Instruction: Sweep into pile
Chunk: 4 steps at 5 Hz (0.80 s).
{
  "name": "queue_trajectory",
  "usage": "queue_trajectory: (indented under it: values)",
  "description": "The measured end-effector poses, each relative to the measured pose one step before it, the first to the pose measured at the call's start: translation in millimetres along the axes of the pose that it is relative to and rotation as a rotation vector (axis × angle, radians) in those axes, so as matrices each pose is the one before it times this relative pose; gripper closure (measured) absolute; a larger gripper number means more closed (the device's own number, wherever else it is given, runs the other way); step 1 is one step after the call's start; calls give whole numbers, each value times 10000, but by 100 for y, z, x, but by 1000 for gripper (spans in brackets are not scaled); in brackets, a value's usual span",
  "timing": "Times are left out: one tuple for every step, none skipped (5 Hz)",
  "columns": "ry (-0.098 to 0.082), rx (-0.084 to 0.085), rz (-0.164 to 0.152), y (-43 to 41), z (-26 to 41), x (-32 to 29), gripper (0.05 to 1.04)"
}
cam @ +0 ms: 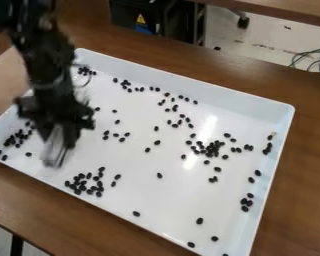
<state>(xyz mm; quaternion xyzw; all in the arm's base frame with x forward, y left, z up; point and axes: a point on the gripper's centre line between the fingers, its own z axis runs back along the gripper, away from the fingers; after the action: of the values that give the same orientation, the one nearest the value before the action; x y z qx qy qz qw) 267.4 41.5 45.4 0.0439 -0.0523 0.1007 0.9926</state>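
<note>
So, black beans [212, 148] on either side of the pincer [58, 140].

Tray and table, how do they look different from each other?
The tray is white, the table brown. The tray has raised walls, while the table has a flat top. The tray holds scattered black beans; the table bears the tray. Both are broad surfaces.
</note>
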Motion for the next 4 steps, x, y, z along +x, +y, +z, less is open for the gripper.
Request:
queue_trajectory:
  values:
    - [-743, -125, -1610, -3821, 3879, -957, 720]
    - [-15, -332, -1314, -4824, 1282, -1126, 720]
    - [289, -535, 1, -4395, 167, -1167, 720]
    - [425, -489, 115, -3453, -1121, -1162, 720]
